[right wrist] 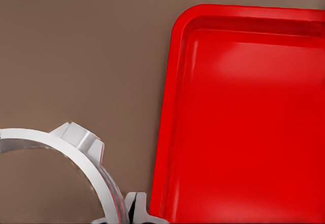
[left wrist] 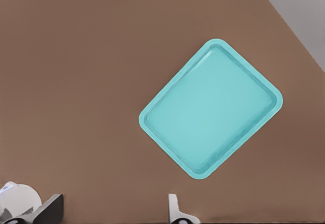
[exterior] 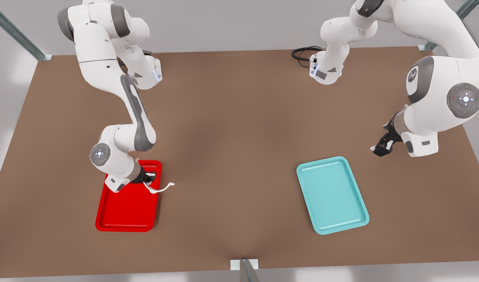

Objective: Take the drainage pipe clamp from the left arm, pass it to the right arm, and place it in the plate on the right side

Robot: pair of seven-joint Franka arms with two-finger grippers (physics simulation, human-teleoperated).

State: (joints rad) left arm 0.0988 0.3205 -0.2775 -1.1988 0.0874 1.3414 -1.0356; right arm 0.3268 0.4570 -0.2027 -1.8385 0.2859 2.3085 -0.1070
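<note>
Brown tabletop (exterior: 231,129) filled the scene we looked over. On the front view's left, we saw the right gripper (exterior: 148,178) low over the red plate (exterior: 125,211), at its far corner, clamped on the drainage pipe clamp (exterior: 161,189), whose free end hung out past the plate's rim over the table. On the front view's right, we found the left gripper (exterior: 381,148) waiting above the table, fingers apart, near the teal tray (exterior: 333,196).
</note>
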